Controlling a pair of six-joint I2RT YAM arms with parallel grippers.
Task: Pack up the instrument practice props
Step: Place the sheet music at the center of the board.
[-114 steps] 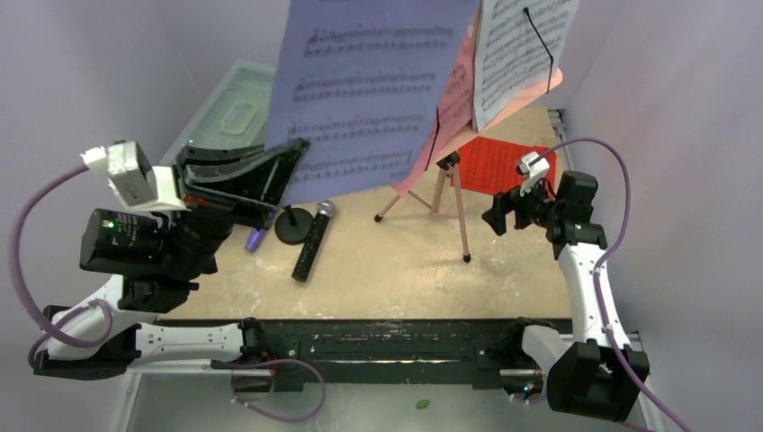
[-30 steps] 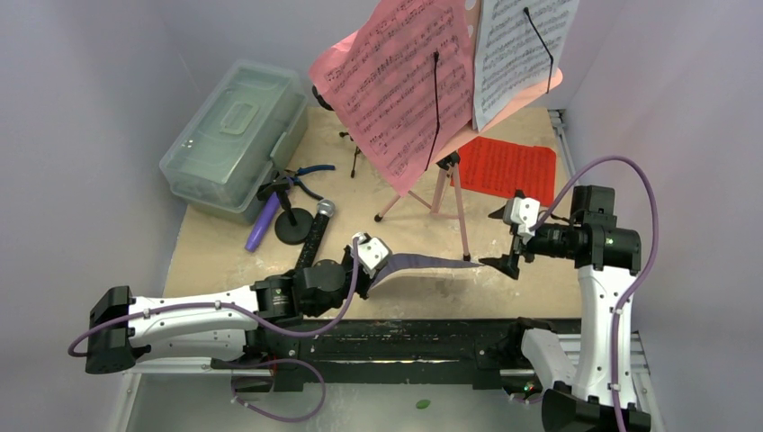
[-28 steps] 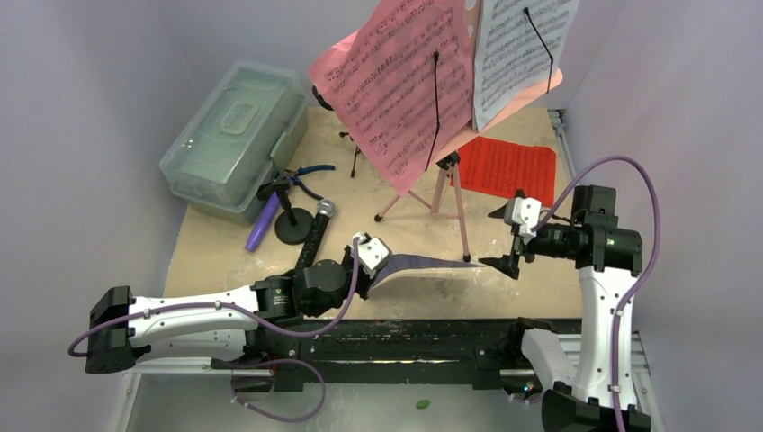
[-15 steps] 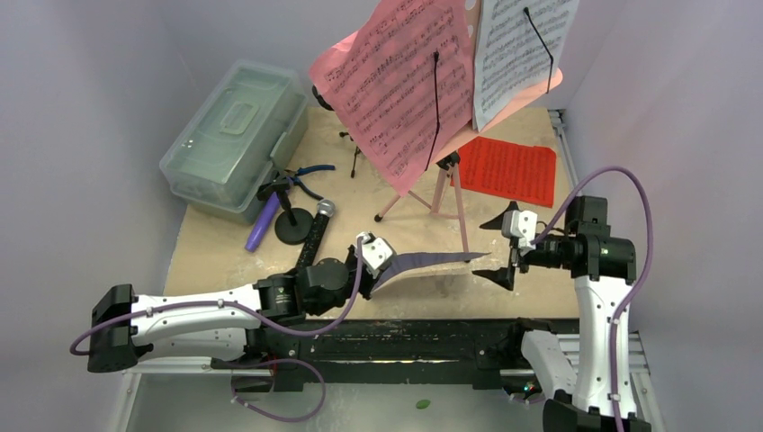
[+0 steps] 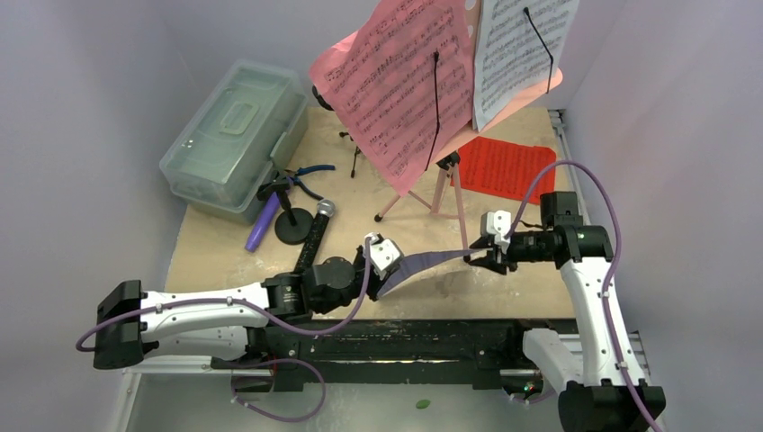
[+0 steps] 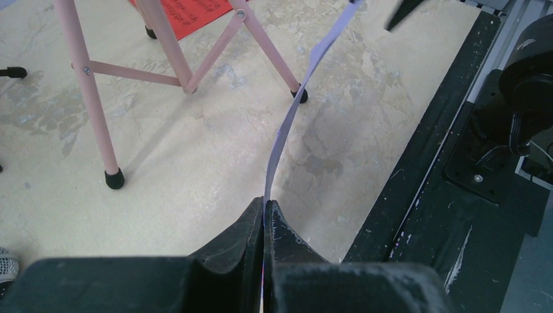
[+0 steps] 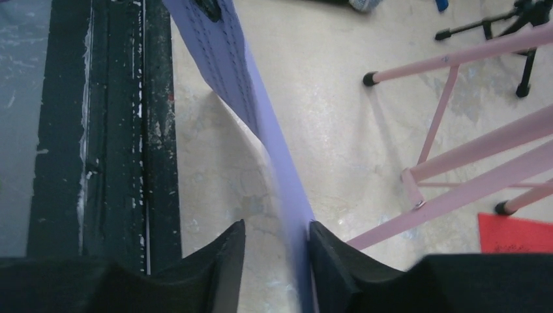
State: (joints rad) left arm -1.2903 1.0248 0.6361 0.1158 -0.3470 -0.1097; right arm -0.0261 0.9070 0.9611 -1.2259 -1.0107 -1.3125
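Now, my left pincer [image 6: 264, 208]: pressed together on the near edge of the lilac page [image 6: 293, 117], low over the near part of the table [image 5: 225, 252].
My right pincer [image 7: 277, 231]: fingers spread, one on each side of the same page's far edge. The sheet lies along the inner face of one finger, and bare table shows in the gap beside the other.
Lilac page: off the table, strung between my two pincers in a shallow arch, in front of the rack's legs.
Pink music rack [image 6: 90, 98]: upright on its tripod legs at the middle of the table, carrying a pink page [image 5: 396, 90] and a white page [image 5: 517, 54], each under a thin black arm.
Red page [image 5: 508, 166]: flat on the table behind the rack, toward my right.
Black-silver microphone [image 5: 315, 238]: lying on the table just beyond my left wrist.
Purple microphone [image 5: 261, 225]: beside a black mic stand [image 5: 292, 232], near the clear case [image 5: 234, 126].
Blue-handled pliers [image 5: 310, 171]: on the table close to the case.
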